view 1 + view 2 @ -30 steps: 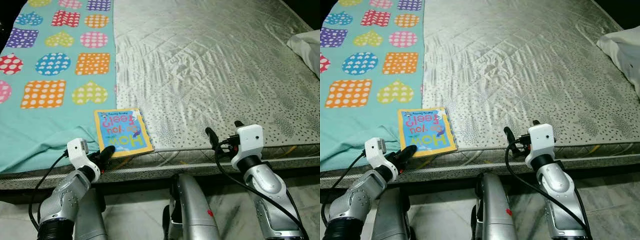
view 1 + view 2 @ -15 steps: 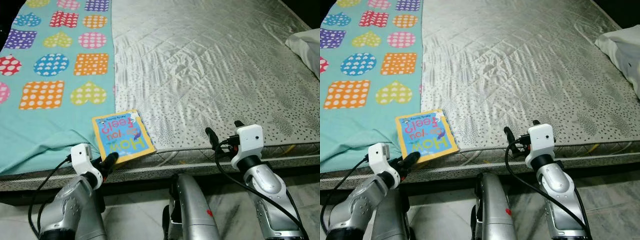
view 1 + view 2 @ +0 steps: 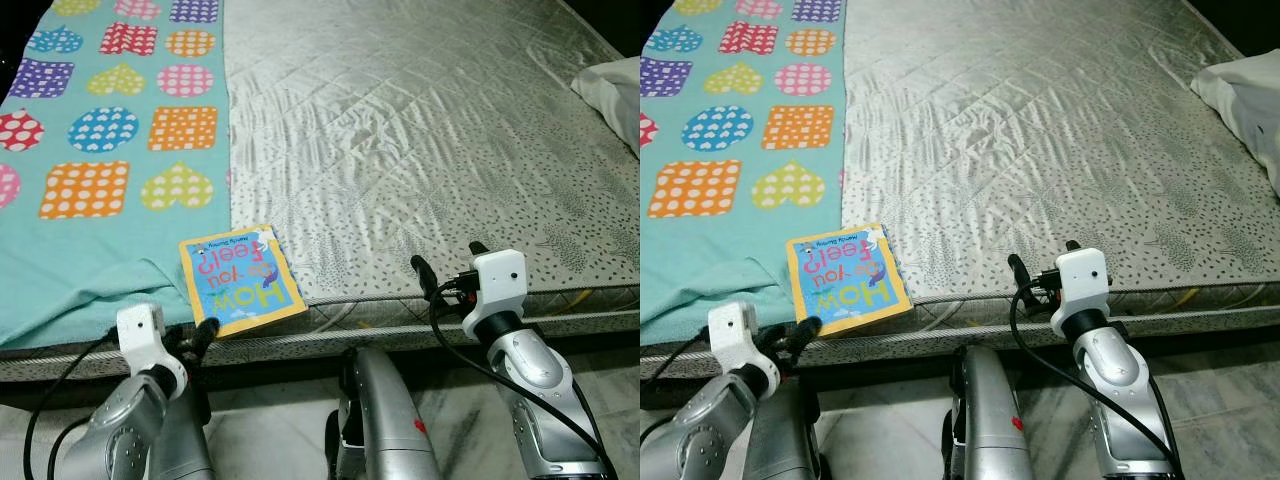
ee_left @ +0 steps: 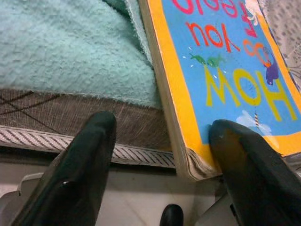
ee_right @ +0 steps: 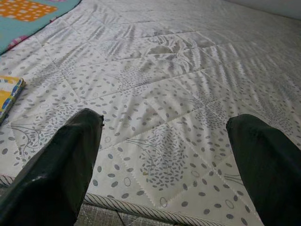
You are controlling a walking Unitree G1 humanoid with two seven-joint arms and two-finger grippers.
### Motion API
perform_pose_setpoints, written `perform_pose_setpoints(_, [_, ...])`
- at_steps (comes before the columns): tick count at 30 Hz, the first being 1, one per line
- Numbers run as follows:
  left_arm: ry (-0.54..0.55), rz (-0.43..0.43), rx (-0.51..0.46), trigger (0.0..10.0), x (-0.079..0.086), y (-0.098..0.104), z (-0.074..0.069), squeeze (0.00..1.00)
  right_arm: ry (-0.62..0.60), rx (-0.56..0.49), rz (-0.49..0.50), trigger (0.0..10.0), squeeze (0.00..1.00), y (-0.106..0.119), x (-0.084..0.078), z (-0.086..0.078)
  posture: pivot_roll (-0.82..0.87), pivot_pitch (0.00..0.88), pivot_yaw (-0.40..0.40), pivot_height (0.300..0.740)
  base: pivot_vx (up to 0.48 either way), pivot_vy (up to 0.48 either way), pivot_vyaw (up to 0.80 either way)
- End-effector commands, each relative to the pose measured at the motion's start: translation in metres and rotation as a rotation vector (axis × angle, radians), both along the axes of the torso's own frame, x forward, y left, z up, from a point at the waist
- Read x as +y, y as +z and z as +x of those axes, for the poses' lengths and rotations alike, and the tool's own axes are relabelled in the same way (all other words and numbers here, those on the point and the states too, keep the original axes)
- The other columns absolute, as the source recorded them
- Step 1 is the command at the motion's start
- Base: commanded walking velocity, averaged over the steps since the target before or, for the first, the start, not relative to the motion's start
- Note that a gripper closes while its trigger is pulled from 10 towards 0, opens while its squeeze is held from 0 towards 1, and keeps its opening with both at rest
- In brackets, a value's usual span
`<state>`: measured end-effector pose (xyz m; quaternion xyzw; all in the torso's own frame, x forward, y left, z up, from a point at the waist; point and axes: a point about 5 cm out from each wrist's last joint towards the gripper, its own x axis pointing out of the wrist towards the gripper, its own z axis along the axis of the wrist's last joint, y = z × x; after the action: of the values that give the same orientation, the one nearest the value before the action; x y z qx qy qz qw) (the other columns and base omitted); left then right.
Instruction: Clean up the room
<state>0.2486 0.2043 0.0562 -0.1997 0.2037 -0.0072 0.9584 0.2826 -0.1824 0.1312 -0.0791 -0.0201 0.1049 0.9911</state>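
Note:
A thin children's book (image 3: 242,280) with a blue cover and yellow border lies at the near edge of the bed (image 3: 420,150), partly on the teal patterned blanket (image 3: 110,150). Its near corner (image 4: 190,165) overhangs the mattress edge. My left gripper (image 3: 197,336) is open just in front of that corner. In the left wrist view one finger (image 4: 89,155) is off to the book's side and the other finger (image 4: 249,174) is against the cover's near edge. My right gripper (image 3: 448,262) hovers open over the bare mattress edge, holding nothing.
A white pillow (image 3: 615,90) lies at the bed's far right. The quilted silver mattress stretches wide to the right of the blanket. Pale tiled floor (image 3: 280,440) and my own body (image 3: 385,420) are below the bed's edge.
The left arm has drawn back and to the left. The book has slid nearer and turned, so its corner now overhangs. The right arm has not moved.

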Motion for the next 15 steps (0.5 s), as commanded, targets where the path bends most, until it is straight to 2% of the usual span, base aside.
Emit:
perform_pose_setpoints(1, [-0.005, -0.006, 0.010, 10.0, -0.002, -0.001, 0.002, 0.00, -0.009, 0.009, -0.007, 10.0, 0.00, -0.003, -0.003, 0.000, -0.09, 0.193, -0.084, 0.544, 0.000, 0.000, 0.00])
perform_pose_setpoints(3, [-0.014, -0.109, 0.014, 10.0, -0.006, 0.000, 0.008, 0.00, -0.011, 0.007, -0.008, 10.0, 0.00, -0.003, -0.003, 0.000, -0.09, 0.191, -0.083, 0.544, 0.000, 0.000, 0.00])
perform_pose_setpoints(4, [-0.014, -0.109, 0.014, 10.0, -0.006, 0.000, 0.008, 0.00, -0.011, 0.007, -0.008, 10.0, 0.00, -0.003, -0.003, 0.000, -0.09, 0.191, -0.083, 0.544, 0.000, 0.000, 0.00])
perform_pose_setpoints(8, [-0.058, -0.235, 0.018, 10.0, -0.014, 0.000, 0.019, 0.00, -0.010, 0.001, -0.006, 10.0, 0.00, -0.002, -0.001, 0.002, -0.09, 0.184, -0.084, 0.544, 0.000, 0.000, 0.00])
perform_pose_setpoints(10, [-0.059, -0.243, 0.017, 10.0, -0.015, 0.000, 0.020, 0.00, -0.009, 0.000, -0.006, 10.0, 0.00, -0.002, -0.001, 0.002, -0.09, 0.184, -0.084, 0.544, 0.000, 0.000, 0.00])
perform_pose_setpoints(11, [-0.080, -0.320, 0.037, 10.0, -0.020, 0.000, 0.023, 0.00, -0.006, -0.005, -0.008, 10.0, 0.00, 0.000, 0.000, 0.002, -0.09, 0.184, -0.084, 0.544, 0.000, 0.000, 0.00])
perform_pose_setpoints(15, [-0.113, -0.382, 0.077, 10.0, -0.024, -0.002, 0.024, 0.00, -0.008, -0.009, -0.013, 10.0, 0.00, 0.000, -0.003, 0.003, -0.10, 0.180, -0.084, 0.544, 0.000, 0.000, 0.00])
